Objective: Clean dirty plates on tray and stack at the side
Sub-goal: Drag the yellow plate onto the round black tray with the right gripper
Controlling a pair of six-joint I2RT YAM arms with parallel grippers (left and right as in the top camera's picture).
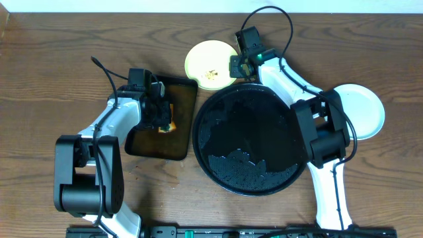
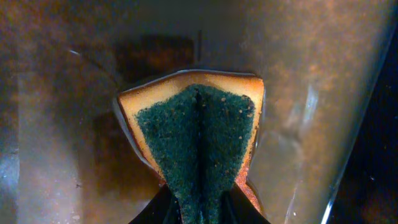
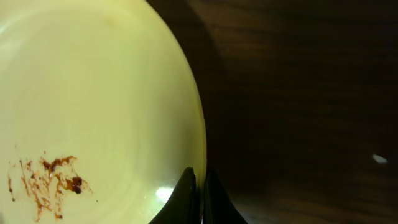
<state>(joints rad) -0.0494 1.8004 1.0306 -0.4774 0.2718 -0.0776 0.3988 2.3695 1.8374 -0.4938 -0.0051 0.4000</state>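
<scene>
The yellow plate (image 1: 205, 59) was seen on the desk (image 1: 53, 66), just beside the far rim of the round black tray (image 1: 221, 165) and outside it. Brown smears (image 3: 46, 177) were visible on the plate's inner face, towards one side, while the rest of that face looked bare. The plate's rim was pinched by the right pincer (image 3: 199, 190), whose two fingertips were closed together on the edge (only a thin dark line was left between them). In the overhead view the right arm was stretched across the far right side of the tray to reach that rim.

The black tray's surface was glossy and wet, and no plate lay on it. A white plate (image 1: 363, 109) was seen on the desk to the right of the tray, partly covered by the right arm; whether another plate lay beneath it could not be told.

To the left of the round tray a dark rectangular tray (image 1: 142, 145) was set, close beside it. Over this the left pincer (image 2: 199, 208) was closed on a sponge (image 2: 199, 143), which was folded along its middle, its green scouring side turned towards the wrist camera and its orange foam showing along the top and sides.
</scene>
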